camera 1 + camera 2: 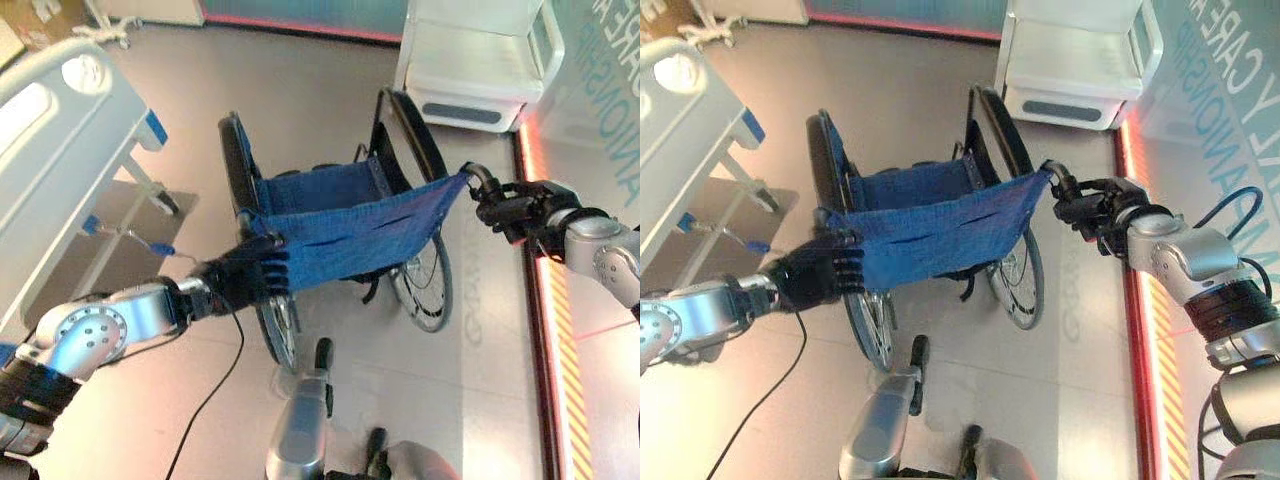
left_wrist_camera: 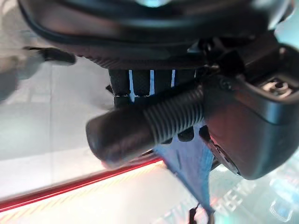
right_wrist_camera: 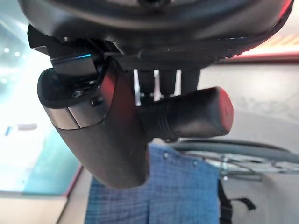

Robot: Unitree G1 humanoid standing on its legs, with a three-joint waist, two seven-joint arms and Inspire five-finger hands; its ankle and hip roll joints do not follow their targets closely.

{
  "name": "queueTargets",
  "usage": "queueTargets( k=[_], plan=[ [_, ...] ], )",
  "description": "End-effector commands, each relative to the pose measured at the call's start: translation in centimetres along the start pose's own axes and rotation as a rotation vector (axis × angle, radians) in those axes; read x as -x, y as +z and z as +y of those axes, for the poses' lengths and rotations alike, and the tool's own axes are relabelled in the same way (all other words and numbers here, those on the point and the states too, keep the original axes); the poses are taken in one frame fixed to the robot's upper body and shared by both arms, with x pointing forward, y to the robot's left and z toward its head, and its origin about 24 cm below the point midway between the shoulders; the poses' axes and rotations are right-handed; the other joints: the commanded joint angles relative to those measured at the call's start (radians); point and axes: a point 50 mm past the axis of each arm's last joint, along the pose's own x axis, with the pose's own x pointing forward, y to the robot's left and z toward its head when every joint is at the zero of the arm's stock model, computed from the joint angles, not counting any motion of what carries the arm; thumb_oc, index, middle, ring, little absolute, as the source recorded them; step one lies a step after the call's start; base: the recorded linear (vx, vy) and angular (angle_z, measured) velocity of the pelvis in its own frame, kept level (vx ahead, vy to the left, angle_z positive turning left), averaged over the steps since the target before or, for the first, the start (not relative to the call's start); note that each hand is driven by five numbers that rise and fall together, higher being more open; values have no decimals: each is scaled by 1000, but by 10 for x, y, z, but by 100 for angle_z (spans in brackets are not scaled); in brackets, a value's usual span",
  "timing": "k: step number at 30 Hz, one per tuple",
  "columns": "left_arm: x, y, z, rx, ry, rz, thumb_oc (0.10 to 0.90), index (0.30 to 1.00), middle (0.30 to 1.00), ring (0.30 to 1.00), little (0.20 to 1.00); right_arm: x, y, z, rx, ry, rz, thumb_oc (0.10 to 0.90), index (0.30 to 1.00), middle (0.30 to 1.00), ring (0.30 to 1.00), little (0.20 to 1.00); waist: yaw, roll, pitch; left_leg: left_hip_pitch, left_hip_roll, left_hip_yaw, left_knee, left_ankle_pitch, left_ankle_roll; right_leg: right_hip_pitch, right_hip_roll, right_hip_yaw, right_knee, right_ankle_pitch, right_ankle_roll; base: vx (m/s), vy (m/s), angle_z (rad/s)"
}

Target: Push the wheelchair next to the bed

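Observation:
A wheelchair (image 1: 340, 225) with a blue cloth back and seat and black wheels stands on the floor in front of me, facing away. My left hand (image 1: 245, 275) is shut on its left push handle (image 2: 140, 128), a black ribbed grip. The right push handle (image 3: 196, 114) sits inside the curled fingers of my right hand (image 1: 515, 210). The hospital bed (image 1: 60, 150), white with a blue-trimmed footboard, stands to the left of the wheelchair, with a gap of bare floor between them.
A white cabinet-like unit (image 1: 480, 60) stands just beyond the wheelchair at the back right. A glowing red-orange strip (image 1: 545, 300) runs along the floor at the right by a teal wall. A dark shadow lies under the bed's end.

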Motion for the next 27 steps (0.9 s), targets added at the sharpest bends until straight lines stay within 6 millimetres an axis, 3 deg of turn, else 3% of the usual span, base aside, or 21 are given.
queueTargets(
  k=[1, 2, 4, 5, 6, 8, 10, 13, 16, 17, 18, 19, 20, 22, 27],
  plan=[
    [34, 79, 13, 27, 65, -464, 400, 300, 300, 300, 300, 10, 26, 24, 49, 178, -166, 400, 300, 300, 300, 300, -14, -67, -148, -1, -65, 25, -33, 93, 100, 110, 73, -126, -9, 36, 49, 509, 266, -41],
    [31, 77, 12, 23, 68, -449, 400, 300, 300, 300, 300, 9, 21, 25, 48, 180, -161, 400, 300, 300, 300, 300, -6, -80, -163, 0, -87, 28, 0, 50, 127, 111, 56, -127, 49, 48, 63, 389, 227, -21],
    [28, 75, 13, 16, 69, -438, 400, 300, 300, 300, 300, 9, 18, 26, 43, 177, -159, 400, 300, 300, 300, 300, -5, -91, -173, 11, -111, 26, 7, 29, 150, 90, 38, -133, 140, 83, 88, 420, 236, -6],
    [28, 76, 13, -1, 66, -436, 400, 300, 300, 300, 300, 9, 18, 26, 29, 166, -168, 400, 300, 300, 300, 300, 0, -99, -188, 36, -157, -7, 2, 11, 182, 39, 22, -126, 305, 181, 138, 296, 188, 8],
    [28, 76, 13, -2, 64, -436, 400, 300, 300, 300, 300, 10, 18, 26, 28, 165, -170, 400, 300, 300, 300, 300, 3, -96, -192, 35, -156, -12, 0, 11, 184, 32, 25, -124, 319, 197, 143, 398, 250, 9],
    [31, 81, 12, -9, 50, -449, 400, 300, 300, 300, 300, 10, 22, 29, 3, 162, -187, 400, 300, 300, 300, 300, 4, -96, -203, 70, -197, -49, -6, -15, 217, -71, 8, -111, 510, 307, 192, 325, 206, 15],
    [30, 81, 11, -1, 42, -447, 400, 300, 300, 300, 300, 9, 26, 34, -5, 167, -194, 400, 300, 300, 300, 300, -1, -84, -207, 86, -201, -54, 0, -33, 229, -126, -7, -110, 521, 312, 178, 297, 155, 33],
    [32, 82, 11, -6, 34, -450, 400, 300, 300, 300, 300, 12, 34, 34, 6, 158, -217, 400, 300, 300, 300, 300, -6, -78, -202, 80, -212, -56, 16, -41, 227, -146, -13, -132, 386, 247, 144, 296, 48, 19],
    [37, 92, 10, -33, 22, -497, 400, 300, 300, 300, 300, 15, 56, 25, 2, 122, -285, 400, 300, 300, 300, 300, -17, -71, -149, 85, -208, -88, 71, -81, 204, -203, -29, -145, 130, 199, 107, 197, -118, -1],
    [37, 93, 10, -40, 16, -500, 400, 300, 300, 300, 300, 16, 59, 22, 1, 110, -292, 400, 300, 300, 300, 300, -29, -78, -134, 101, -220, -103, 91, -103, 204, -220, -34, -130, 52, 223, 113, 318, -143, 3],
    [36, 94, 8, -46, 16, -505, 400, 300, 300, 300, 300, 17, 62, 19, 3, 98, -299, 400, 300, 300, 300, 300, -52, -83, -120, 124, -231, -122, 105, -132, 208, -276, -49, -107, -10, 288, 133, 273, -110, 23],
    [36, 94, 8, -47, 16, -504, 400, 300, 300, 300, 300, 17, 62, 19, 2, 97, -299, 400, 300, 300, 300, 300, -58, -85, -116, 129, -233, -125, 109, -140, 209, -289, -54, -103, -18, 305, 139, 380, -146, 42],
    [36, 93, 8, -52, 21, -508, 400, 300, 300, 300, 300, 19, 65, 18, 2, 97, -300, 400, 300, 300, 300, 300, -79, -96, -107, 160, -241, -134, 120, -176, 214, -360, -85, -82, -55, 385, 170, 377, -134, 51],
    [37, 90, 8, -46, 40, -508, 400, 300, 300, 300, 300, 23, 66, 17, 4, 111, -295, 400, 300, 300, 300, 300, -102, -108, -105, 222, -245, -153, 136, -243, 218, -419, -127, -81, -159, 461, 203, 714, -213, 74],
    [33, 73, 13, -30, 68, -480, 400, 300, 300, 300, 300, 31, 67, 14, 5, 121, -273, 400, 300, 300, 300, 300, -118, -119, -126, 319, -235, -188, 163, -344, 226, -438, -142, -92, -219, 484, 211, 575, -162, 57]
  ],
)
